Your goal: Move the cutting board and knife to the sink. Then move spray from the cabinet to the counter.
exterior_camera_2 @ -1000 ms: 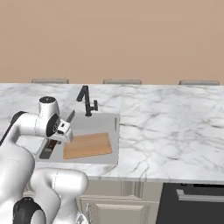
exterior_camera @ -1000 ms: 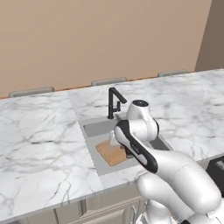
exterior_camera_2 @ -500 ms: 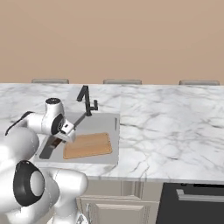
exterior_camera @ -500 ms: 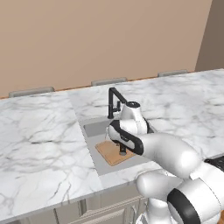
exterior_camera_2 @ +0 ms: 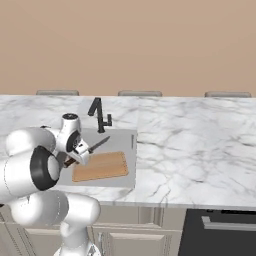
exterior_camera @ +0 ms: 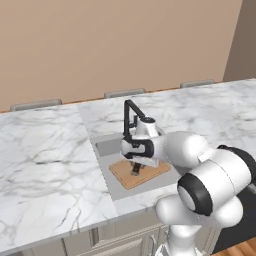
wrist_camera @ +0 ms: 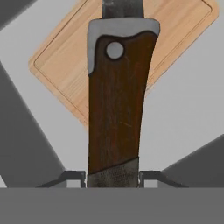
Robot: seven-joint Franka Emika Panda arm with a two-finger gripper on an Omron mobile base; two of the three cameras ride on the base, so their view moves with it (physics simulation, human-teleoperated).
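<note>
The light-brown cutting board (exterior_camera: 145,176) (exterior_camera_2: 102,166) (wrist_camera: 65,65) lies flat on the floor of the sink (exterior_camera: 102,148) (exterior_camera_2: 129,140). My gripper (exterior_camera: 136,169) (exterior_camera_2: 75,157) (wrist_camera: 113,177) hangs low over the board's near end, shut on the knife's dark brown handle (wrist_camera: 116,105). The knife (exterior_camera_2: 96,146) sticks out at a slant, with its dark blade pointing over the board toward the faucet. White marble counter (exterior_camera: 45,160) (exterior_camera_2: 190,145) surrounds the sink. The spray is out of view.
A black faucet (exterior_camera: 131,115) (exterior_camera_2: 98,114) stands at the sink's back edge, close behind my hand. The beige wall runs along the back of the counter. A dark appliance front (exterior_camera_2: 220,225) sits below the counter at the right.
My hand has carried the knife from the sink's edge down and inward over the cutting board. The grip on the handle is unchanged, and the board has stayed put.
</note>
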